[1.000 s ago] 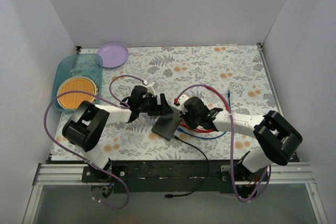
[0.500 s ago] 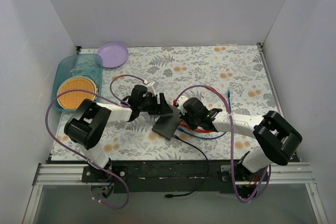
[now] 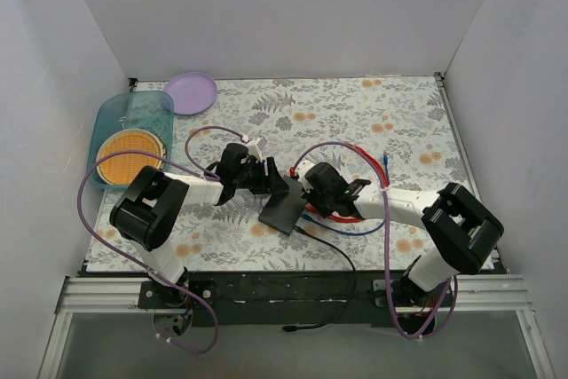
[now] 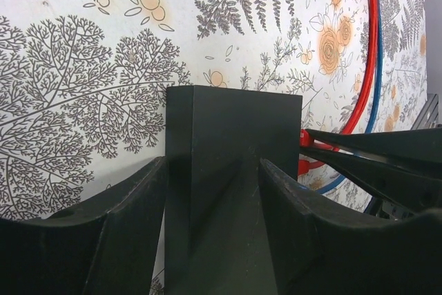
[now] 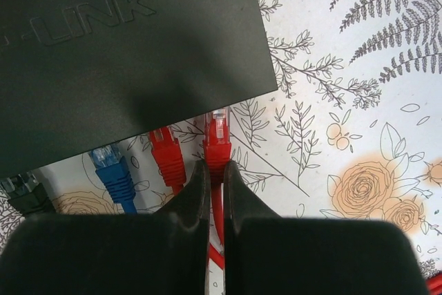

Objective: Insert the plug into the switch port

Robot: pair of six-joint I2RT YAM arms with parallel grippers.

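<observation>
Right pincer (image 5: 215,165) is pinching shut on the cable just behind the red-booted clear-tipped plug (image 5: 218,132). Plug's long axis is running 6-to-12 in the right wrist view, with the tip pointing at 12.

Flat matte black rectangular switch (image 5: 117,53) is lying at 11 o'clock from that pincer. Embossed lettering is showing on its plain top, and its near edge is slanting from 8 up to 2. The plug tip is sitting just beside that edge, close to its right-hand corner. The port mouths are hiding under the lip, so I can't tell if the tip is lined up with one.

A second red plug (image 5: 166,155), a blue plug (image 5: 114,170) and a black plug (image 5: 21,190) are meeting the same edge, off toward 9. I'm guessing the free port is lying close by, so the push is going straight to 12.

Everything is resting on the floral-print counter (image 5: 345,101), which is flat and looks low-grip.

Left pincer (image 4: 214,164) is sitting at the switch's opposite end, with one moulded black finger over its top and the other beside that edge. It is not clamping. The right arm is the one doing the insert.

Far off at 10 o'clock in the top view, a translucent teal bin (image 3: 142,108) is holding an orange woven disc (image 3: 131,155), with a lilac round plate (image 3: 190,92) beyond it.
</observation>
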